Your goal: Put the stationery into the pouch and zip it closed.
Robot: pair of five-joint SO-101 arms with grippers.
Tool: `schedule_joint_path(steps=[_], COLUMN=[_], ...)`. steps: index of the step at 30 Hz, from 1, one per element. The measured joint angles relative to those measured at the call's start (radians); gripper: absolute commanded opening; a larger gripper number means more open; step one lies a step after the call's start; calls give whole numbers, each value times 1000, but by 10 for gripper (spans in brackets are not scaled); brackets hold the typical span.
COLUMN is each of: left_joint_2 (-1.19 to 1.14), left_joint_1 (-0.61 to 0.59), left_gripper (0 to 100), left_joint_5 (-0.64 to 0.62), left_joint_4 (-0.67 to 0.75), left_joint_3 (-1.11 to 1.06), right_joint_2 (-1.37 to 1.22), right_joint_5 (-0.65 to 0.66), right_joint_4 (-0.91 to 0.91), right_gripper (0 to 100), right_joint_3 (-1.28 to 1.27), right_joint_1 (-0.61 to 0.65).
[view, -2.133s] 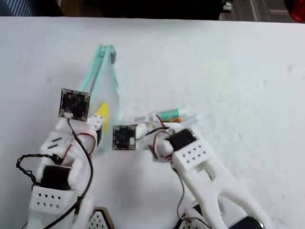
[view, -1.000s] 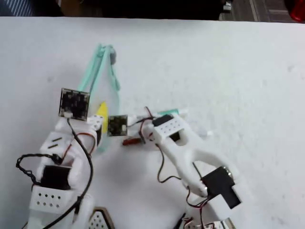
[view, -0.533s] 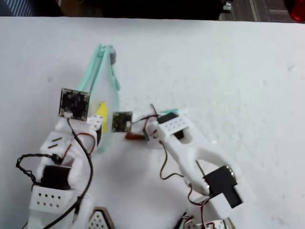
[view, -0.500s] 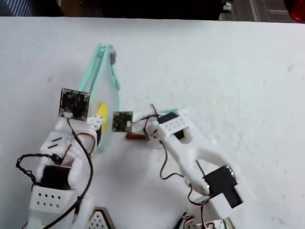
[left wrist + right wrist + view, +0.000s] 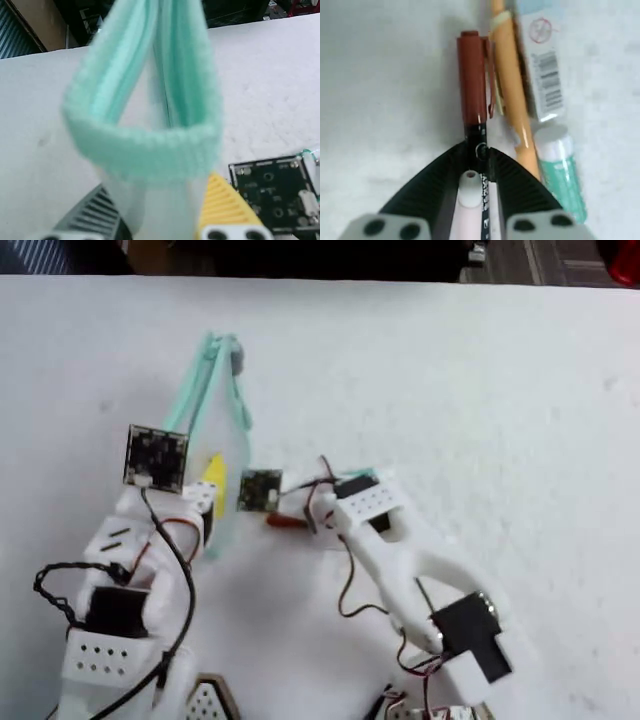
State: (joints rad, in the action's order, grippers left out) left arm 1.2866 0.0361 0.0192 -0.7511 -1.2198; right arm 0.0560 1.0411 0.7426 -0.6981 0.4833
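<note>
A plain white table [image 5: 480, 390] runs back to a dark room behind. On it the right hand [image 5: 476, 150] is clamped on the black barrel of a brown-capped pen [image 5: 474, 80], its two dark fingers pinching just behind the cap. Most of the cap juts out ahead of the grip. I cannot tell whether the pen is clear of the table yet.

Just beside it lies an orange pen [image 5: 512, 100], close enough that the brown cap's clip seems to touch it. Past that come a small printed packet [image 5: 545, 65] and a green and white glue stick [image 5: 560, 170], all lying side by side.

Across from them the left hand [image 5: 157, 210] is closed on the near end of the pouch [image 5: 150, 147], a grey finger on one side and a yellow one on the other. It holds the pouch on edge, with the mint zip band looping open above.

To my eye the trouble lies in that narrow, soft mouth. The pen points roughly at the pouch's side, so a slightly wrong angle would poke the wall or snag the band instead of going in. A hard shove might fold the pouch or tug it from the left hand's pinch. The overhanging cap could also swivel in the grip, and the clip may drag the orange pen along
</note>
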Motion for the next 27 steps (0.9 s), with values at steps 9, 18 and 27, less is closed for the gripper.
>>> schedule_joint_path(steps=[9, 18, 27], left_joint_2=[0, 0, 0], left_joint_1=[0, 18, 23], left_gripper=[142, 142, 143], left_joint_5=[0, 2, 2], left_joint_4=[0, 0, 0], left_joint_3=[0, 0, 0], right_joint_2=[183, 267, 288], right_joint_5=[-78, -167, -287], right_joint_4=[-109, -144, -187], right_gripper=[17, 17, 17], right_joint_3=[-135, -152, -152], right_joint_1=[-51, -81, -127])
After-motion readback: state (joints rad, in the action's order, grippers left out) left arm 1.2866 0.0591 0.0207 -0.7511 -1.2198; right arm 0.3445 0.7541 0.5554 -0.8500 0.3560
